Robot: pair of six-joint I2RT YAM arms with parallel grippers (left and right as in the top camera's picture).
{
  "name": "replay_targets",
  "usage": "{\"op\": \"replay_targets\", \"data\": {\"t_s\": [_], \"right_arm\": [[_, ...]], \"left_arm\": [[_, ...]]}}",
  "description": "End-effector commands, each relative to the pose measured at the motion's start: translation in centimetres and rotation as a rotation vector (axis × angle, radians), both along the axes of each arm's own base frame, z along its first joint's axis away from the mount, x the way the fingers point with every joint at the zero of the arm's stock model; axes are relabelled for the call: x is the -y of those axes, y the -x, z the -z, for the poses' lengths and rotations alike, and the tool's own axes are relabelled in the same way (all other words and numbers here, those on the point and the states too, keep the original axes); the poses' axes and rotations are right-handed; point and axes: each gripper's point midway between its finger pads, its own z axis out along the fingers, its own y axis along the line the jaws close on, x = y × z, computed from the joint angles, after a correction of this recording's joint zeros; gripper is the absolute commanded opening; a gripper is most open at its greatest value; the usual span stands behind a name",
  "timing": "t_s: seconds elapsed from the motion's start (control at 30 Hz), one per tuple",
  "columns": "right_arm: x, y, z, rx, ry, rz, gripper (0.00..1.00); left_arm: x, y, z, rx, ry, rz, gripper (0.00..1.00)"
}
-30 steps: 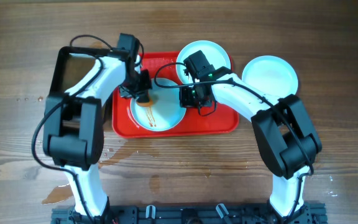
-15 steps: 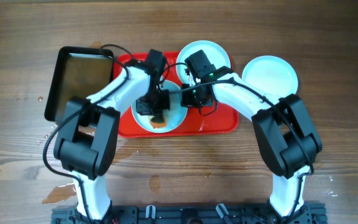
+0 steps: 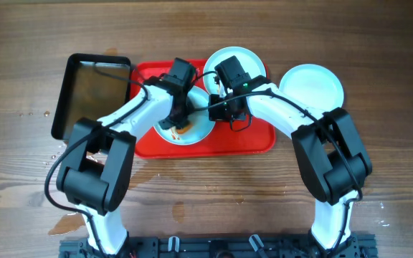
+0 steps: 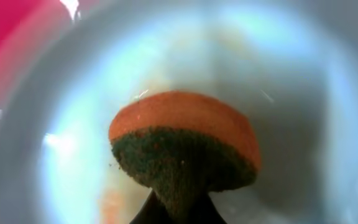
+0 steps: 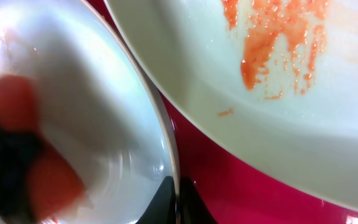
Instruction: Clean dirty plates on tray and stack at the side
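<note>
Currently scrubbing a round pale mint-white plate (image 3: pixel 196 133) on the flat red plastic tray (image 3: pixel 253 140) with an orange-and-green sponge (image 4: pixel 185 146) clamped in the left gripper (image 3: pixel 178 123), steadying its rim in the closed right gripper (image 3: pixel 221 111) — one clean plate (image 3: pixel 311 86) already aside, one sauce-streaked plate (image 5: pixel 291 118) pending.

The tray (image 3: pixel 260 140) is glossy red on a brown, grain-streaked wooden surface (image 3: pixel 386 43). All pale mint-white: the near plate (image 4: pixel 303 74), the side plate (image 3: pixel 312 86) and the far plate (image 5: pixel 328 124) — that last one smeared with orange-red sauce streaks (image 5: pixel 269 46). The sponge (image 4: pixel 185 140) is orange over dark green (coarse, speckled). The pan (image 3: pixel 84 86) is black.
</note>
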Motion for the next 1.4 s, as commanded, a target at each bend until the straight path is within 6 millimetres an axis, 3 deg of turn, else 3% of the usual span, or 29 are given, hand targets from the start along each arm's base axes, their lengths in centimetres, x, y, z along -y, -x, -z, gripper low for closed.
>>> {"op": "replay_targets", "data": {"t_s": [0.0,0.13,0.23,0.4,0.5,0.6,0.73,0.87,0.93,1.1,1.2,1.37], "right_arm": [[-0.7,0.3,0.5,-0.025,-0.016,-0.017,0.04],[-0.7,0.3,0.5,-0.025,-0.016,-0.018,0.04],[-0.7,0.3,0.5,-0.024,-0.016,-0.018,0.04],[-0.7,0.3,0.5,-0.023,-0.017,-0.018,0.04],[-0.7,0.3,0.5,-0.024,-0.016,-0.018,0.04],[-0.7,0.3,0.5,-0.025,-0.016,-0.018,0.04],[-0.7,0.3,0.5,-0.024,-0.016,-0.018,0.04],[-0.7,0.3,0.5,-0.024,-0.016,-0.018,0.04],[-0.7,0.3,0.5,-0.024,-0.016,-0.018,0.04],[-0.7,0.3,0.5,-0.022,-0.018,-0.018,0.05],[-0.7,0.3,0.5,-0.022,-0.017,-0.019,0.04],[-0.7,0.3,0.5,-0.021,-0.017,-0.02,0.04]], "left_arm": [[-8.7,5.3,5.3,-0.159,-0.349,-0.28,0.04],[-9.4,7.4,4.9,-0.262,-0.379,-0.237,0.04],[-8.2,8.4,5.2,-0.355,-0.307,-0.065,0.04],[-3.4,8.1,6.2,-0.387,-0.029,0.275,0.04],[1.8,6.7,6.1,-0.287,0.246,0.525,0.04],[3.6,5.3,5.8,-0.204,0.327,0.578,0.04],[3.7,2.6,5.8,-0.103,0.317,0.532,0.04],[-0.8,0.3,6.5,-0.073,0.132,0.255,0.04],[-3.9,1.0,6.7,-0.116,0.034,0.05,0.04],[-5.9,4.0,6.7,-0.24,-0.008,-0.113,0.04],[-5.2,6.1,6.5,-0.337,0.037,-0.083,0.04],[1.3,8.4,4.5,-0.41,0.449,0.295,0.04]]}}
